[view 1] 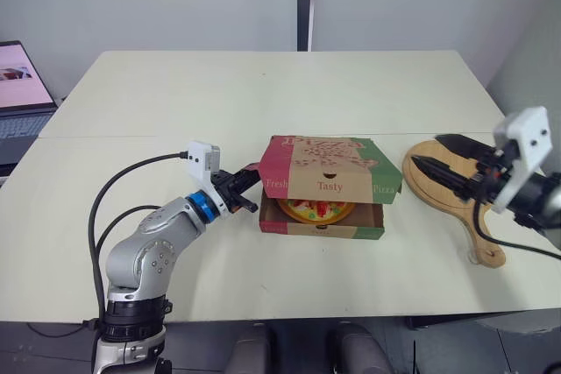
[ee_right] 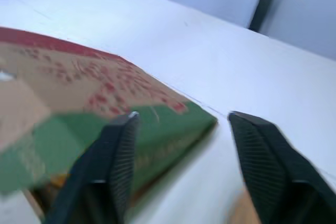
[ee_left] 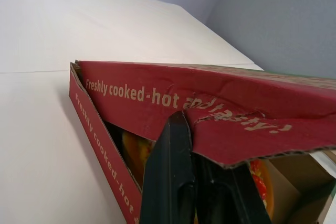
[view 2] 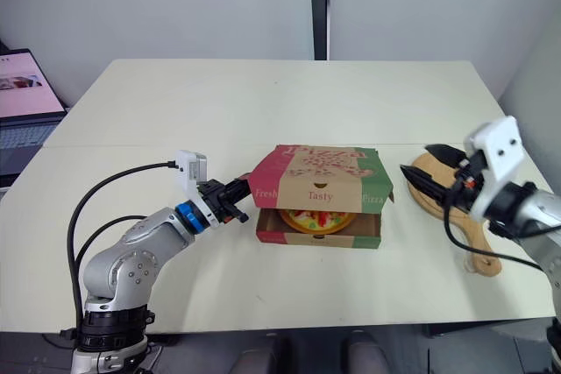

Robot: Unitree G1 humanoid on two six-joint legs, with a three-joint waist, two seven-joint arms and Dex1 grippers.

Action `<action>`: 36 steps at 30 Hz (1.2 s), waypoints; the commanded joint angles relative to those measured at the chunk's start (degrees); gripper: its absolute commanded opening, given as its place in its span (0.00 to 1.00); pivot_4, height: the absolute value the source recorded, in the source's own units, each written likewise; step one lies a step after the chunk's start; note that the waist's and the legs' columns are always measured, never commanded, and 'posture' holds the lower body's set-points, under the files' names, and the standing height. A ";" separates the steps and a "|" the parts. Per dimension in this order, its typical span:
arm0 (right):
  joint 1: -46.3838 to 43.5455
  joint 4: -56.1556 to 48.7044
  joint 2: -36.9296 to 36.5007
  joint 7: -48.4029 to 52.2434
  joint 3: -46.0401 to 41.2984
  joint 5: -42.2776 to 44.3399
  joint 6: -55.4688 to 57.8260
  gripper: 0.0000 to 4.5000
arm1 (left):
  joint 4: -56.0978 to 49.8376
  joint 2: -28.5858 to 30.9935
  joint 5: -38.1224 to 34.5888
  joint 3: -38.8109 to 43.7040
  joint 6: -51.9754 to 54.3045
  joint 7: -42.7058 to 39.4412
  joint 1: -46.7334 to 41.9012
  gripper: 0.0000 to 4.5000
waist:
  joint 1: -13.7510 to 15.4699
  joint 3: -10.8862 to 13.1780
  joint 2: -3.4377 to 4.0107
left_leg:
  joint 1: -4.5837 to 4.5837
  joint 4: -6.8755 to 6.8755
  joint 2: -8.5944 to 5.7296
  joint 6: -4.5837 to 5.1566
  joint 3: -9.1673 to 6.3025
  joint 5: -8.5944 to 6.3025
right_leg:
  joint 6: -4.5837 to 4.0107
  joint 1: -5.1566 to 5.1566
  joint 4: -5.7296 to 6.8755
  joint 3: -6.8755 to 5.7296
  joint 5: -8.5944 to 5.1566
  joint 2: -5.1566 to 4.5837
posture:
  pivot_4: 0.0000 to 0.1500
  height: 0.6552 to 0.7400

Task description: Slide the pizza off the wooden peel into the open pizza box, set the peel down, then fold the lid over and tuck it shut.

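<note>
The pizza box [view 1: 321,230] stands mid-table with the pizza [view 1: 317,209] inside. Its lid [view 1: 329,164] hangs partly lowered, front flap reading "Tasty", and a gap still shows the pizza. My left gripper [view 1: 248,183] is at the box's left side, shut on the lid's red side flap [ee_left: 157,95]. The wooden peel [view 1: 438,186] lies flat on the table right of the box, bare. My right gripper [view 1: 427,151] hovers open over the peel's round end, fingers [ee_right: 118,145] pointing at the lid's green right corner without touching it.
An open laptop [view 1: 22,94] sits off the table's far left corner. The cream table [view 1: 263,94] stretches bare behind the box. The peel's handle [view 1: 487,251] reaches toward the front right edge. A black cable loops from my left wrist.
</note>
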 commanded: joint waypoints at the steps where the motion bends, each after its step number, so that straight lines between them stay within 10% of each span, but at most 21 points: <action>1: -5.29 1.35 1.85 -1.32 7.47 -1.08 0.44 0.33 | -0.71 0.68 -0.03 -0.52 -1.14 -1.28 0.24 0.00 | 0.12 0.00 0.00 | -0.01 0.01 0.00 0.00 -0.01 0.00 | 0.00 0.00 0.00 -0.01 0.00 -0.01 | 1.00 1.00; 5: -7.34 2.92 2.86 -0.83 13.66 -3.38 -0.87 0.00 | -1.05 1.23 -0.50 -0.54 -1.52 -2.33 0.83 0.00 | 0.70 0.00 0.00 | -0.05 0.01 0.00 0.00 -0.01 0.00 | 0.00 -0.03 -0.04 -0.01 0.00 -0.03 | 1.00 1.00; 9: -6.61 3.54 2.51 0.69 15.81 -4.99 -2.58 0.00 | -1.75 4.71 -0.57 0.04 -2.88 -6.50 2.64 0.04 | 0.78 0.00 0.00 | -0.05 0.01 0.00 0.00 0.00 0.00 | 0.00 -0.04 -0.05 0.00 0.00 -0.05 | 1.00 1.00; 23: -5.21 4.32 1.83 2.97 16.62 -8.22 -5.17 0.00 | 8.64 27.78 -8.30 6.14 6.22 -25.24 -6.43 0.99 | 0.81 0.01 0.00 | -0.06 0.00 0.01 0.00 -0.07 0.00 | -0.02 -0.07 -0.01 -0.11 0.00 -0.04 | 1.00 1.00; 31: -5.25 4.62 2.36 3.39 17.09 -9.32 -5.61 0.00 | 12.59 27.29 -5.92 -2.73 6.87 -31.56 -21.62 1.00 | 0.75 0.01 -0.01 | -0.06 0.01 -0.03 0.00 -0.04 0.00 | -0.01 -0.07 -0.01 -0.06 0.00 -0.07 | 1.00 1.00; 36: -5.47 4.70 2.84 3.06 17.44 -9.59 -5.80 0.00 | 15.75 22.39 2.49 -14.53 -0.46 -38.51 -29.08 0.75 | 0.77 0.01 -0.01 | -0.07 0.02 -0.04 0.00 0.00 0.00 | -0.01 -0.07 -0.01 -0.03 0.00 -0.05 | 1.00 1.00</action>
